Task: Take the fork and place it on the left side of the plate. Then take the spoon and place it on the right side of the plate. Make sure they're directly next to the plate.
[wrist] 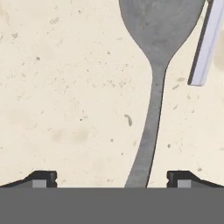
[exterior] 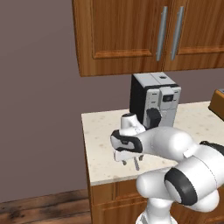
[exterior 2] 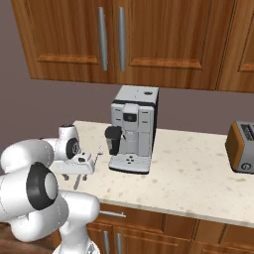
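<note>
Directly beneath the hand, between its two spread finger tips, lies the spoon (wrist: pixel 151 87) flat on the speckled counter (wrist: pixel 65 87). Its slim handle runs down toward the gap of the gripper (wrist: pixel 111 177) and its oval bowl points away from the hand. The jaws stand wide apart and hold nothing; neither tip touches the spoon. Just beyond the spoon's bowl, toward the far right of the hand, a pale silver bar lies on the counter, apart from the spoon. It is probably the handle of the fork (wrist: pixel 205 43), though its tines are cut off by the edge, so I cannot be sure.

In the base views the gripper (exterior: pixel 130 162) hovers low over the near part of the counter, in front of the coffee machine (exterior: pixel 154 101); a toaster (exterior 2: pixel 241 147) sits well off to the side. The plate is not to be found near the hand.

Judged from this, neither piece of cutlery is yet beside a plate. The hand seems lined up over the spoon, so both placements remain to be done.
</note>
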